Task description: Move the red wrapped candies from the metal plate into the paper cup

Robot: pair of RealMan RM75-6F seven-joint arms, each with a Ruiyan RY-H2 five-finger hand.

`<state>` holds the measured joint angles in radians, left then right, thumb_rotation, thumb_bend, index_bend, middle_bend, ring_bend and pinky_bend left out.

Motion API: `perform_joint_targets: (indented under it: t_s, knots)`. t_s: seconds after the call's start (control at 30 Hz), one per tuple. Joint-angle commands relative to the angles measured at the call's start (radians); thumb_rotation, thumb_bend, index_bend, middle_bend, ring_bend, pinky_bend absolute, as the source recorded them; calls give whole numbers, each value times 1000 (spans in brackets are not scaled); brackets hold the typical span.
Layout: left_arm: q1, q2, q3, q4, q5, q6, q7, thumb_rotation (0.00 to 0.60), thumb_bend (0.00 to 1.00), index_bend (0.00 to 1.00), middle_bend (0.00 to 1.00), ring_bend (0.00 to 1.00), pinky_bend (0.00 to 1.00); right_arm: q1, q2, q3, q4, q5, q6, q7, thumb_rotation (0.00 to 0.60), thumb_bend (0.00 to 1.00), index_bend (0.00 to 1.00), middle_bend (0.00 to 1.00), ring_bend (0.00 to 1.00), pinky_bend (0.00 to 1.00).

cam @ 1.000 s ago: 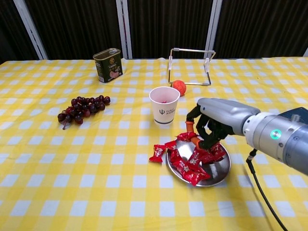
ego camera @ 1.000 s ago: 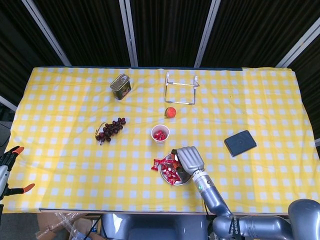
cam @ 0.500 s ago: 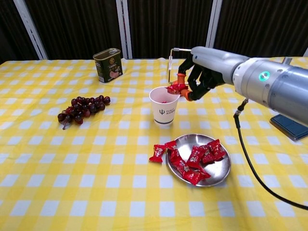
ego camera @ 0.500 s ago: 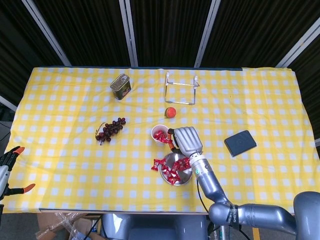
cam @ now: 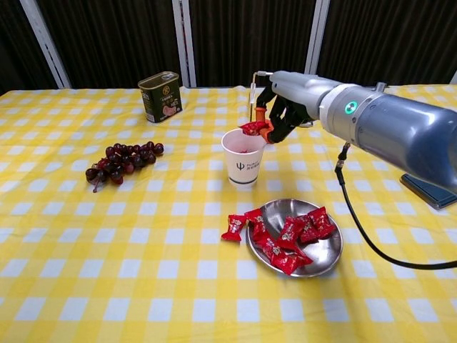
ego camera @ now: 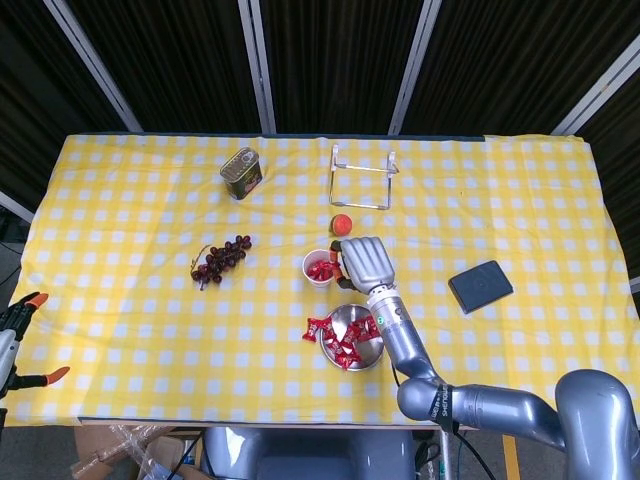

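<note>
robot hand pinching candy above cup

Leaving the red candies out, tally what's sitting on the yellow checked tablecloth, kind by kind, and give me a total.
Green tin can: 1
Metal wire stand: 1
Small orange ball: 1
Bunch of dark grapes: 1
White paper cup: 1
Round metal plate: 1
Dark flat case: 1
Total: 7

Table under yellow-white checked cloth; dark pleated curtain behind, pale metal struts crossing.
</note>
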<state>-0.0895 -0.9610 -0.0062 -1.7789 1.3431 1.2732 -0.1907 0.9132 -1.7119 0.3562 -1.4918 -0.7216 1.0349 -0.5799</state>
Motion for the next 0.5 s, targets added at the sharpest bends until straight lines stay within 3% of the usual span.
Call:
perform_joint_targets:
  t_s: [0.03,0.23,0.5]
  knots:
    - [-1,1,1,-2,-1,-3,-1,600,51,0,0,0,0,8,-18,-14,29,12,-16,7,600,602,512,777,915,1000]
    - [-1,4,2,-5,0,-5,-3,600,51,0,0,0,0,10,-25,-28,33,-7,-9,15,600,537,312,777,915,1000]
    - [1,3,2,-5,3,1,-3,600,51,0,0,0,0,-6,6,-30,-37,-46,40,23,600,512,272,777,915,1000]
